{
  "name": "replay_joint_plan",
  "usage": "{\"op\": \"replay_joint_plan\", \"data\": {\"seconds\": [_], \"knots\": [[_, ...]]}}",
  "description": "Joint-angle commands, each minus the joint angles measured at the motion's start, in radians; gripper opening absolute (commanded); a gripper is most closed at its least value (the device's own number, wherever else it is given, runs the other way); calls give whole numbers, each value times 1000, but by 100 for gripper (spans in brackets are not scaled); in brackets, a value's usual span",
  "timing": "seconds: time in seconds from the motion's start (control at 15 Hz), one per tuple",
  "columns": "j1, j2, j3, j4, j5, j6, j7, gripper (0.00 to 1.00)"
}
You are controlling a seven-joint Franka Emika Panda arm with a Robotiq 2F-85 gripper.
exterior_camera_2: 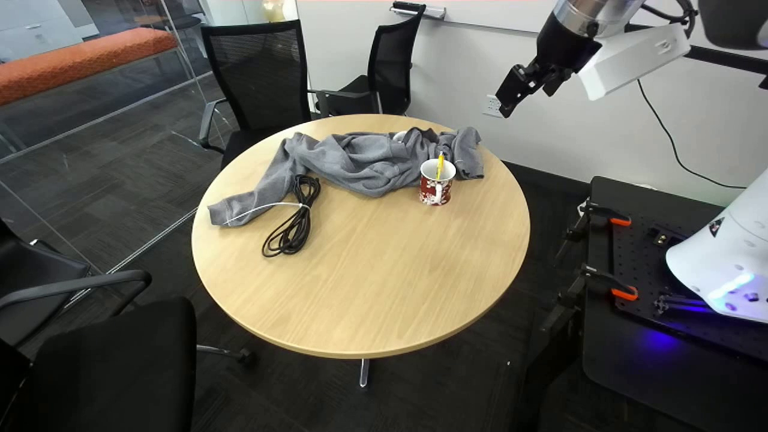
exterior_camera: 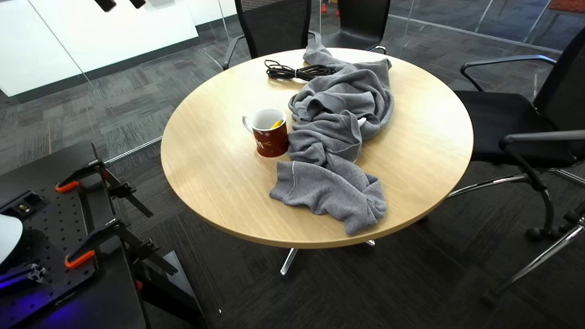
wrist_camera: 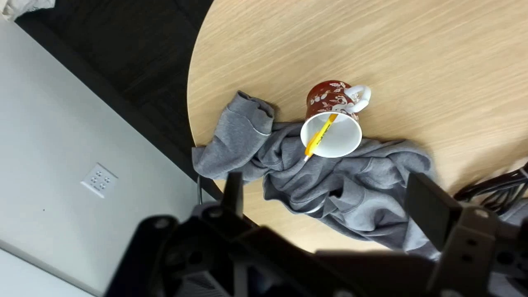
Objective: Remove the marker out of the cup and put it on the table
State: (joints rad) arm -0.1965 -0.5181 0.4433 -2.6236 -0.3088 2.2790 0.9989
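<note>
The dark red cup (exterior_camera: 272,142) (exterior_camera_2: 433,192) stands upright on the light wood table (exterior_camera: 215,183) (exterior_camera_2: 360,270), in both exterior views. Its white handle and whitish inside show in the wrist view (wrist_camera: 328,97). The orange-yellow marker (exterior_camera: 277,124) (exterior_camera_2: 440,165) leans inside the cup. In the wrist view its upper end (wrist_camera: 319,137) reaches past the rim; its lower end is inside the cup. My gripper (exterior_camera_2: 528,96) is open and empty, high above and apart from the cup. Its two fingers stand wide apart in the wrist view (wrist_camera: 326,185); only their tips (exterior_camera: 121,3) show in an exterior view.
A crumpled grey garment (exterior_camera: 338,132) (exterior_camera_2: 366,162) lies right beside the cup. A coiled black cable (exterior_camera: 299,72) (exterior_camera_2: 294,225) lies near the table's edge. Dark chairs (exterior_camera: 498,123) (exterior_camera_2: 258,78) stand around. The robot's black stand (exterior_camera_2: 630,360) has orange-tipped clamps.
</note>
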Motion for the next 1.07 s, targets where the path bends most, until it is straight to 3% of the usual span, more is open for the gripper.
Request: {"op": "replay_joint_plan", "data": {"seconds": [0.0, 0.4, 1.0], "knots": [[-23, 112, -35, 64, -100, 3, 137, 100], [-15, 269, -98, 127, -314, 13, 413, 100], [135, 453, -216, 188, -582, 11, 888, 100]]}}
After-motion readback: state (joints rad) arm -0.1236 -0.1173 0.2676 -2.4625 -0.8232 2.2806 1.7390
